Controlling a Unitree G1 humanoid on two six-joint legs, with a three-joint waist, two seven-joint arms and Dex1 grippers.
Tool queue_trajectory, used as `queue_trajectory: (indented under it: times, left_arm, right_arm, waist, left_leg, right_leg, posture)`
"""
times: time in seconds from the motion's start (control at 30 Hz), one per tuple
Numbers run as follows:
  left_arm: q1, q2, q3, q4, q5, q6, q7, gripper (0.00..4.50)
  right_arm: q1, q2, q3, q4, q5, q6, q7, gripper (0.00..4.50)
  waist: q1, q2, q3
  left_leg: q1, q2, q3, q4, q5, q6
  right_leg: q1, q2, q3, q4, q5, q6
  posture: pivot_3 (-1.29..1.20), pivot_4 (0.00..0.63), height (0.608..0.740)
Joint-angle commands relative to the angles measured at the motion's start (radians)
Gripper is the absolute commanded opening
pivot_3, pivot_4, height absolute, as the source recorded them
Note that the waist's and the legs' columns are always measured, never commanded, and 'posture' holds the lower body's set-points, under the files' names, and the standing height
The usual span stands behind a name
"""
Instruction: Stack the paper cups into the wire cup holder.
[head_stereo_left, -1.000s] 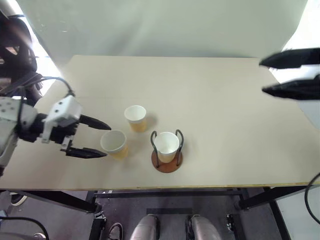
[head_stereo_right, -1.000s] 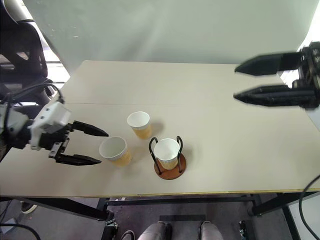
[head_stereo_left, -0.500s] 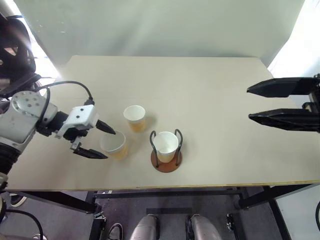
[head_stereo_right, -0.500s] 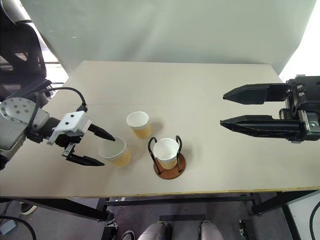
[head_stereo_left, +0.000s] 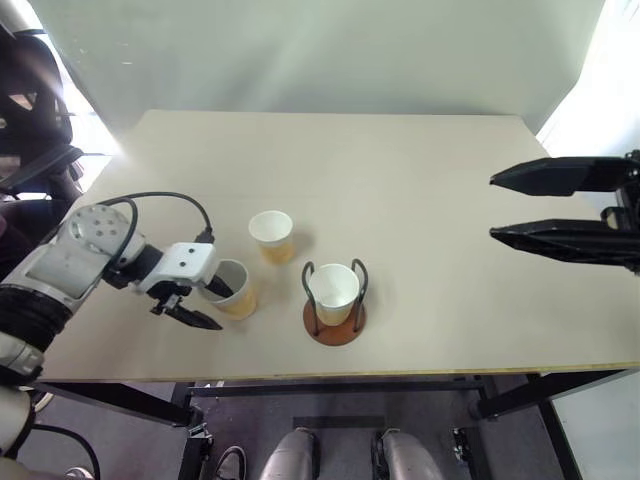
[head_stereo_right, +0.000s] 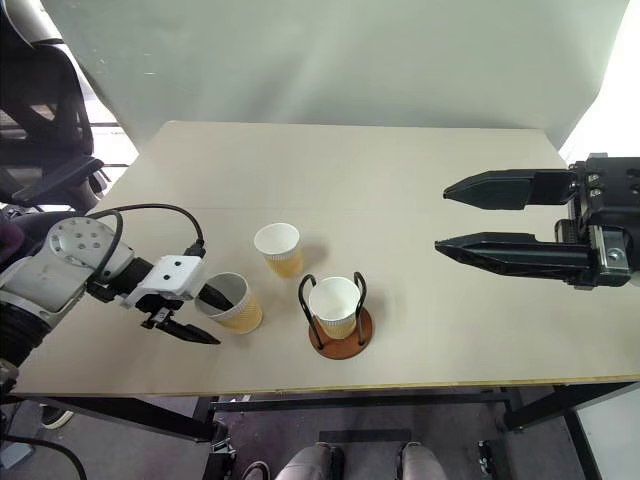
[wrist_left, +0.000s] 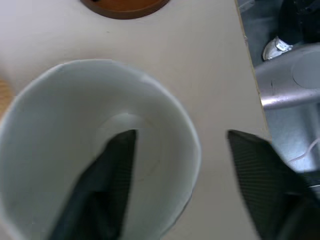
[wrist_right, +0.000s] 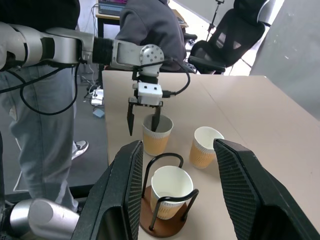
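Observation:
Three paper cups are on the table. One cup (head_stereo_left: 333, 288) sits inside the wire cup holder (head_stereo_left: 333, 329) near the front edge. A second cup (head_stereo_left: 271, 236) stands upright behind and left of the holder. My left gripper (head_stereo_left: 220, 308) straddles the wall of the third cup (head_stereo_left: 241, 303): in the left wrist view one finger (wrist_left: 107, 180) is inside it and the other finger (wrist_left: 260, 170) is outside, with a gap to the rim. My right gripper (head_stereo_left: 492, 207) hovers open at the right, high above the table, holding nothing.
The table (head_stereo_left: 450, 330) has its front edge close to the holder. In the right wrist view a person (wrist_right: 40, 115) stands by the table's left side. Office chairs (wrist_right: 235, 30) stand beyond it.
My left gripper has dropped and moved in on the nearest cup, so one finger is now inside it, and its jaws have narrowed. The right gripper came inward earlier and then stayed put.

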Motion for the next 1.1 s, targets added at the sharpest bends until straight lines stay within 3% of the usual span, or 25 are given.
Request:
queue_trajectory:
  times: [0.03, 0.17, 0.27, 0.37, 0.67, 0.8, 1.1]
  left_arm:
    - [-0.029, 0.021, -0.006, -0.019, -0.028, -0.005, -0.034, 1.42]
    - [-0.121, 0.085, -0.039, -0.137, -0.248, 0.074, -0.034, 0.02]
    - [-0.274, 0.100, -0.052, -0.191, -0.431, 0.155, -0.034, 0.02]
    - [-0.396, 0.100, -0.120, -0.166, -0.494, 0.156, -0.034, 0.02]
    - [-0.682, -0.015, -0.344, -0.092, -0.669, 0.128, -0.034, 0.02]
    - [-0.776, -0.097, -0.519, -0.048, -0.666, 0.022, -0.034, 0.02]
    - [-0.896, -0.240, -0.774, 0.082, -0.688, -0.183, -0.034, 0.02]
  right_arm:
    - [0.014, -0.037, -0.033, -0.006, 0.021, -0.026, -0.013, 2.24]
    - [0.030, -0.076, -0.073, 0.012, 0.050, -0.022, -0.003, 2.24]
    - [0.051, -0.101, -0.136, 0.026, 0.096, -0.005, 0.002, 2.24]
    - [0.072, -0.095, -0.195, 0.035, 0.170, -0.013, -0.030, 2.24]
    - [0.191, -0.069, -0.339, -0.047, 0.251, -0.038, -0.123, 2.24]
    - [0.249, -0.074, -0.397, -0.095, 0.297, -0.045, -0.191, 2.24]
    - [0.382, -0.118, -0.576, -0.172, 0.488, -0.038, -0.401, 2.24]
  waist:
    - [0.000, 0.000, 0.000]
    - [0.001, 0.000, 0.000]
    - [0.010, -0.001, 0.000]
    - [0.013, 0.002, -0.001]
    - [0.011, 0.006, 0.000]
    - [0.018, 0.006, 0.000]
    - [0.022, 0.007, 0.001]
  left_leg:
    - [0.000, 0.000, 0.000, 0.000, 0.000, 0.000]
    - [-0.001, 0.000, 0.000, 0.001, 0.000, -0.001]
    - [-0.005, -0.001, -0.001, 0.001, -0.001, -0.003]
    - [-0.005, -0.002, -0.003, 0.000, -0.006, -0.011]
    - [-0.006, -0.007, -0.007, 0.001, -0.001, 0.006]
    - [-0.006, -0.007, -0.007, 0.003, -0.005, 0.011]
    - [-0.009, -0.008, -0.001, 0.007, -0.008, 0.008]
  right_leg:
    - [0.000, 0.000, 0.000, 0.000, 0.000, 0.000]
    - [0.000, 0.000, 0.000, 0.000, 0.000, 0.000]
    - [-0.001, 0.000, -0.001, -0.002, 0.001, 0.003]
    - [0.001, 0.000, 0.000, -0.007, 0.002, 0.004]
    - [0.005, -0.001, 0.000, -0.015, 0.002, 0.013]
    - [0.009, -0.003, 0.000, -0.016, 0.000, 0.021]
    - [0.008, -0.009, 0.000, -0.017, -0.002, 0.035]
  posture:
    - [0.00, 0.150, 0.740]
    - [0.00, 0.150, 0.740]
    - [0.00, 0.150, 0.740]
    - [0.00, 0.150, 0.740]
    - [0.00, 0.150, 0.740]
    - [0.00, 0.150, 0.740]
    - [0.00, 0.150, 0.740]
